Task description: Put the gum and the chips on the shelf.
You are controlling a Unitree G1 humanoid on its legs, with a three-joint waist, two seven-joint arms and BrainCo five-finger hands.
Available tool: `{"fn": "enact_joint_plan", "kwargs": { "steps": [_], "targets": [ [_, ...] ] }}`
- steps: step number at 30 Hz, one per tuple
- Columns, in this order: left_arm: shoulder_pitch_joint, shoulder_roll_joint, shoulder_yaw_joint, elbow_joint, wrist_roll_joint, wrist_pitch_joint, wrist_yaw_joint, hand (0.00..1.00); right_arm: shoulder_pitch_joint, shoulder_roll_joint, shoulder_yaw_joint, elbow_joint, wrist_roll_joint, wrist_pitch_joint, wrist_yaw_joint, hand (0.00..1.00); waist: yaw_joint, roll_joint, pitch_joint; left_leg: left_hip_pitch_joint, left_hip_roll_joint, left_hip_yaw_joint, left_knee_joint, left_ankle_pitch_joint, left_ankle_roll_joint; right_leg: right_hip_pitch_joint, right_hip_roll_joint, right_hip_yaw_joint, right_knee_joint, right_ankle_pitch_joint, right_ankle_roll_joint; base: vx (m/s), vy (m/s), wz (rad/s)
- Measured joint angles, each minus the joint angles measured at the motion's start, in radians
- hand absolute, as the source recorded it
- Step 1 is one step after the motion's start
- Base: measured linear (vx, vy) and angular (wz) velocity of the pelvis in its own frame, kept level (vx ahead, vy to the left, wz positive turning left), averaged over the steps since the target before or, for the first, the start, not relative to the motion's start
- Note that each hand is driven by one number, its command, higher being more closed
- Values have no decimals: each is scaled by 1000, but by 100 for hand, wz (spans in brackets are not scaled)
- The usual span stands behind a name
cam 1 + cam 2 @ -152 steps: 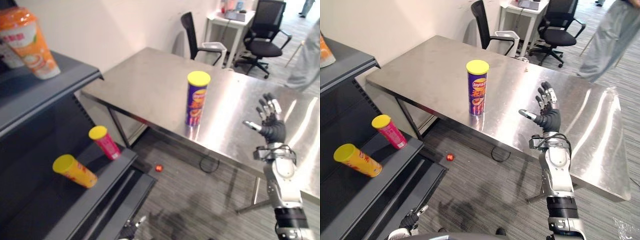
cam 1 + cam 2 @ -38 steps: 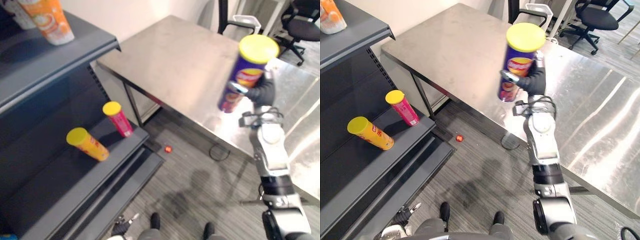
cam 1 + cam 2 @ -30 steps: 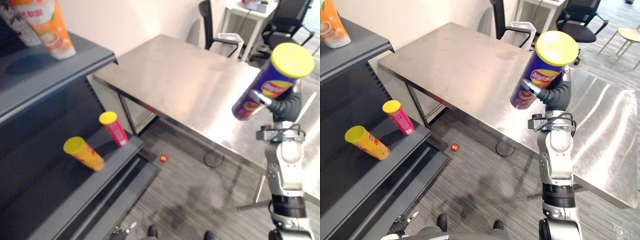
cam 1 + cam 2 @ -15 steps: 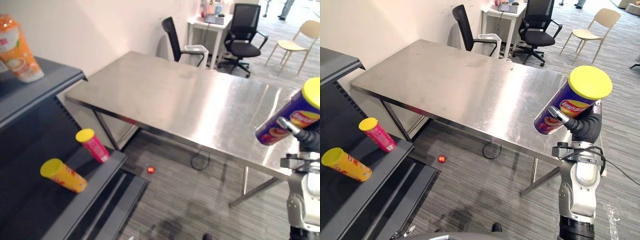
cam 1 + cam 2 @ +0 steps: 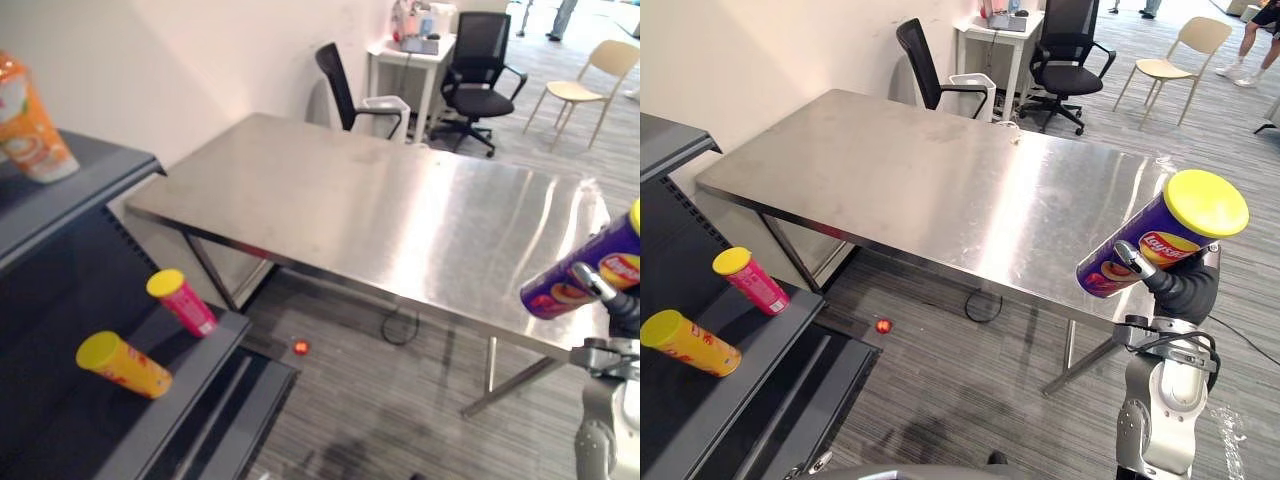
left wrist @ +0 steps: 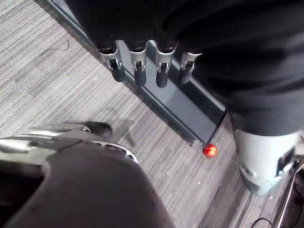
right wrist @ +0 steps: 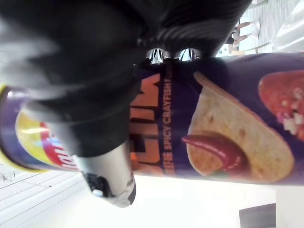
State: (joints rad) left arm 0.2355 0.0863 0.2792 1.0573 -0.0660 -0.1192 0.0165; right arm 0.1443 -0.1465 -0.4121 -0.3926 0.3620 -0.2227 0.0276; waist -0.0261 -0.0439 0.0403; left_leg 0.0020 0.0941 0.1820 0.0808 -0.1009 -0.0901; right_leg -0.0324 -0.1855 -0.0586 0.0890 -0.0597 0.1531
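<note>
purple chips can (image 5: 1143, 252) tilted, gripped by the right hand (image 5: 1186, 289); left hand (image 6: 139, 70) straight-fingered above carpet (image 6: 52, 95) in its wrist view

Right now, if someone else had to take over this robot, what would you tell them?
Right hand: shut round the purple chips can, held tilted in the air by the table's near edge.
Left hand: open, hanging over the floor, holding nothing.
Shelf: a pink can and a yellow can stand on its lower board.
Done: chips picked up. Left: carry them to the shelf.
Gum: I cannot tell which thing it is; a small red thing lies on the floor by the shelf.
</note>
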Motion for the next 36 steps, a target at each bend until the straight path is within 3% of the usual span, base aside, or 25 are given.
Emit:
{"fn": "enact_joint_plan", "kwargs": {
  "steps": [2,4,7,9,11,12,13,14,15,16,17,18,20,21,22,25,28,31,34,36],
  "targets": [
    [-3,-4,2,-4,-6,0,-3,0,1,11,42,-20,2,-1,1,100,2,6,21,-50,6,-65,93,-37,-3,-1,-9,-54,91,-60,-6,-97,-46,77],
    [-4,-4,3,-5,-20,0,-3,0,1,11,90,-23,7,-5,2,100,4,10,28,-84,8,-114,124,-43,-5,-1,-9,-98,118,-78,-14,-87,-62,78],
    [-9,-6,4,-32,-47,1,-1,0,-23,10,167,-23,13,-6,3,100,13,24,50,-159,8,-227,126,1,-21,-1,0,-215,123,-88,-27,-80,-101,111],
    [-17,-16,4,-39,-47,1,1,0,-81,6,184,-11,12,-6,-3,100,48,42,79,-184,15,-285,51,74,-28,-29,10,-286,146,-102,-51,-97,-109,93],
    [-8,-32,5,-39,-50,5,2,0,-123,3,187,5,10,-6,-5,100,72,61,92,-178,45,-229,-32,79,16,-39,10,-334,152,-102,-60,-97,-140,72],
    [-2,-36,5,-37,-58,10,1,0,-134,3,189,19,9,-6,-17,100,72,66,94,-170,61,-158,-72,43,69,-29,2,-365,135,-93,-68,-57,-118,95],
    [-1,-45,24,-31,-80,13,1,0,-143,1,185,29,8,-6,-29,100,74,60,94,-177,71,-78,-73,22,109,-22,-18,-406,110,-78,-79,-22,-24,101],
    [-1,-57,58,-20,-90,14,2,0,-169,-3,181,54,6,-6,-43,100,73,71,93,-215,87,19,26,40,134,-22,-34,-449,114,-78,-79,-23,-61,111],
    [19,-83,70,-28,-90,14,0,0,-176,-19,171,63,-3,-7,-57,100,74,122,83,-230,111,94,105,189,178,-15,-18,-490,133,-84,-79,-23,-52,117],
    [25,-84,69,-37,-89,13,0,0,-175,-25,163,64,-3,-9,-64,100,63,127,79,-238,104,116,90,230,125,-10,-26,-502,138,-95,-78,-85,-53,144],
    [23,-86,69,-55,-89,9,-1,0,-173,-26,139,71,-9,-9,-70,100,53,119,72,-235,65,97,-33,362,104,-8,-31,-533,94,-107,-95,-110,-10,128],
    [21,-88,74,-64,-89,8,-1,0,-176,-25,128,77,-10,-9,-71,100,57,112,69,-221,54,86,-124,431,115,-7,-35,-561,59,-86,-105,-129,16,127],
    [11,-86,86,-40,-87,15,-5,0,-184,7,105,95,-11,-8,-75,100,65,112,70,-219,81,251,33,225,112,-7,-48,-663,55,-57,-95,-44,0,109],
    [12,-88,87,-38,-87,15,-6,0,-178,10,102,95,-11,-8,-77,100,58,114,70,-206,82,278,42,206,101,-1,-53,-687,56,-55,-93,-8,42,136],
    [14,-89,96,-29,-86,15,-19,0,-153,8,76,95,-12,-5,-85,100,56,124,69,-170,82,297,-8,196,81,8,-53,-747,57,-50,-87,-18,74,102],
    [14,-86,133,-2,-85,18,-23,0,-139,13,59,95,-13,-4,-88,100,56,133,67,-168,75,293,-60,185,65,18,-48,-800,69,-48,-82,-68,121,70],
    [16,-74,161,11,-81,33,-21,0,-136,64,52,94,-46,-4,-89,100,57,95,78,-170,42,259,-116,185,62,23,-59,-833,75,-38,-66,-83,141,47],
    [9,-74,157,10,-67,36,-19,0,-125,79,51,93,-51,-4,-95,100,55,85,82,-169,13,243,-150,190,68,21,-82,-852,92,-34,-60,-50,97,25],
    [-9,-66,146,8,-68,35,-11,0,-119,93,52,94,-81,1,-117,100,54,68,106,-154,-10,254,-165,200,86,16,-122,-844,137,-37,-57,-11,98,0],
    [-24,-45,122,7,-68,35,-11,0,-120,94,61,94,-89,1,-123,100,54,39,131,-156,-13,268,-128,184,102,16,-149,-835,170,-48,-53,-13,51,-6]
  ]
}}
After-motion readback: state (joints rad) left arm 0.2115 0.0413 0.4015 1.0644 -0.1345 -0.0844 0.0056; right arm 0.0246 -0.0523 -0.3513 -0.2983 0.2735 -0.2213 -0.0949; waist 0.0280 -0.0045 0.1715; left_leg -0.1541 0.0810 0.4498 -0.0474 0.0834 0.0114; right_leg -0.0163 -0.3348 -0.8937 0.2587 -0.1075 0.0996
